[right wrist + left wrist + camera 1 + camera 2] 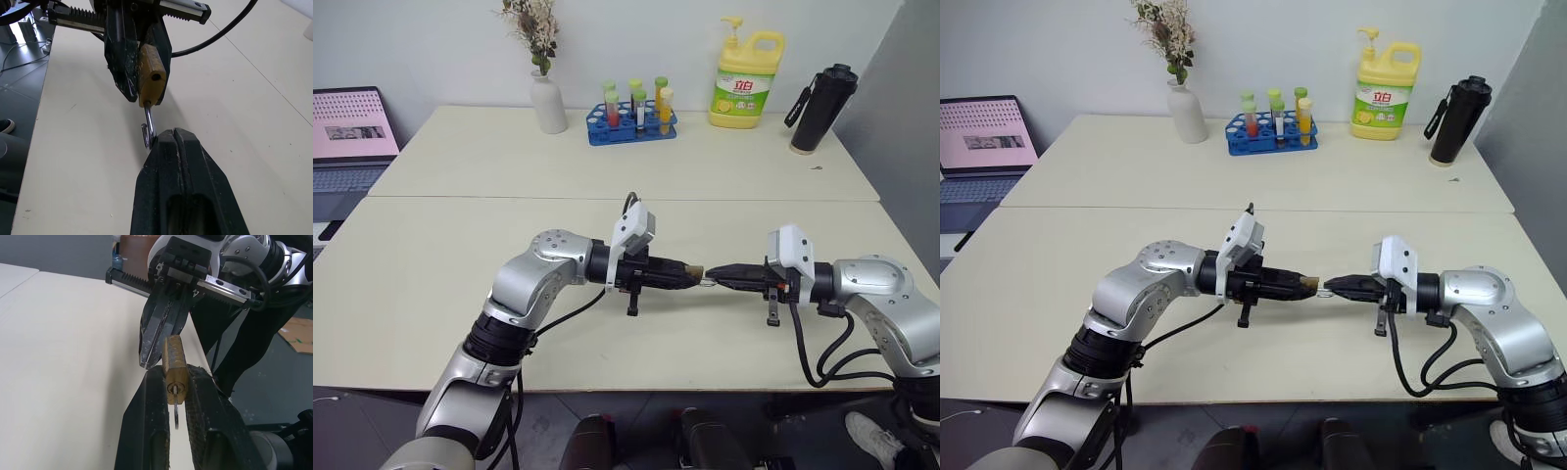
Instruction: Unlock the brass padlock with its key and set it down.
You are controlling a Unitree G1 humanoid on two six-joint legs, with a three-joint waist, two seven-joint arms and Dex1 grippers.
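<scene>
**Tools meeting tip to tip above tabletop**

Left tool (177, 396) pinching brass padlock (174, 363), key (175, 407) in its keyhole. Right tool (168, 139) pressed together on thin silvery shackle (148, 129), swung open. Blue rack (631, 125) holding coloured tubes on cream tabletop (440, 245).

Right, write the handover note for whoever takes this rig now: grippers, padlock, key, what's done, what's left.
Left gripper: shut on the brass padlock, held in the air above the table, near its front edge.
Right gripper: shut, fingertips against the open shackle, facing the left gripper.
Key: sits in the keyhole at the bottom of the padlock body.
Done: shackle has swung out of the body, one hole bare, so it looks unlocked.
Left: set the padlock down on the table and let go.
</scene>
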